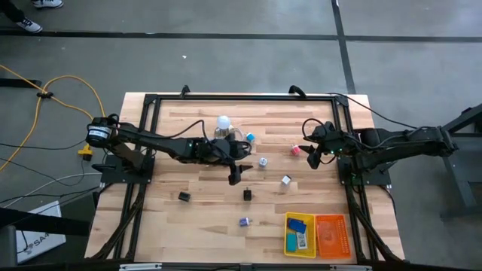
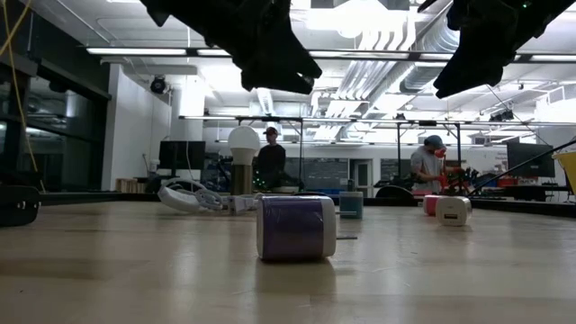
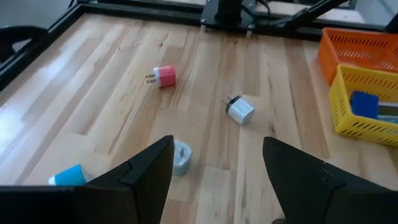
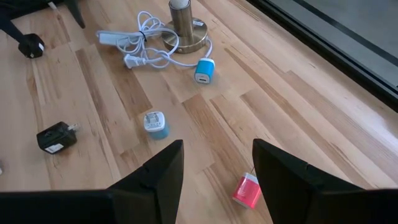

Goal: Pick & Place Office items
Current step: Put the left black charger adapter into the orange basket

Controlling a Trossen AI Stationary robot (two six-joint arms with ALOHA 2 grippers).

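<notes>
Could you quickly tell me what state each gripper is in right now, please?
Left gripper: open, holding nothing, above the table's middle.
Right gripper: open, holding nothing, above the pink charger.

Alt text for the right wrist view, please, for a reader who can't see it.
The right end effector, fingers apart and empty, hovers over a wooden table just above a pink plug adapter. Farther off lie a light-blue adapter, a blue-and-white adapter, a black adapter and a lamp base with looped white cord.

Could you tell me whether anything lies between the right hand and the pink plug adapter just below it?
Nothing visible does: the right hand hangs open above the pink plug adapter, with only bare wooden tabletop between them.
</notes>
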